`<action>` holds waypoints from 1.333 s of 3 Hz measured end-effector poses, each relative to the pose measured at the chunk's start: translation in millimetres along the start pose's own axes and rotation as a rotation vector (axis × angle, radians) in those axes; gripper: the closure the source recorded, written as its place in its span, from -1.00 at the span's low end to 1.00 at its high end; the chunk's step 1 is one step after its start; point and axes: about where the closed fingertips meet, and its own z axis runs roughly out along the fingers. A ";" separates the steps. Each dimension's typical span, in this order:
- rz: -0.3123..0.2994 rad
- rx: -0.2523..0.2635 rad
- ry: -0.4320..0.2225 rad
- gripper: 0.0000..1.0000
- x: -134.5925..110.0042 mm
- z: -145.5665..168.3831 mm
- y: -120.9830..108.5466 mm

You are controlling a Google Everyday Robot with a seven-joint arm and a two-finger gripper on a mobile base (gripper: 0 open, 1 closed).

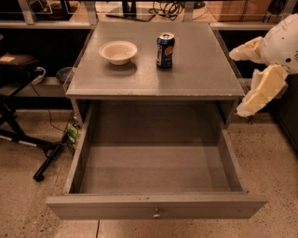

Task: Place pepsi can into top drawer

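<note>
The dark-blue pepsi can (165,50) stands upright on the grey cabinet top (195,74), towards the back, right of centre. Below the top, the top drawer (153,207) is pulled all the way out and holds nothing; its front panel carries a small knob (157,214). My gripper (237,83) hangs off the cabinet's right edge, well to the right of the can and not touching it. Its two cream fingers (263,90) are spread open with nothing between them.
A cream round bowl (118,51) sits on the cabinet top, left of the can. A black stand with legs (28,139) occupies the floor on the left. Shelving with cables (163,8) runs along the back. Speckled floor surrounds the drawer.
</note>
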 end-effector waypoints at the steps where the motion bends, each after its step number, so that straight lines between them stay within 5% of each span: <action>1: 0.034 0.084 -0.037 -1.00 5.0 5.5 -6.1; 2: 0.082 0.215 -0.096 -1.00 9.4 29.0 -44.2; 4: 0.069 0.304 -0.126 -1.00 -6.9 45.0 -107.4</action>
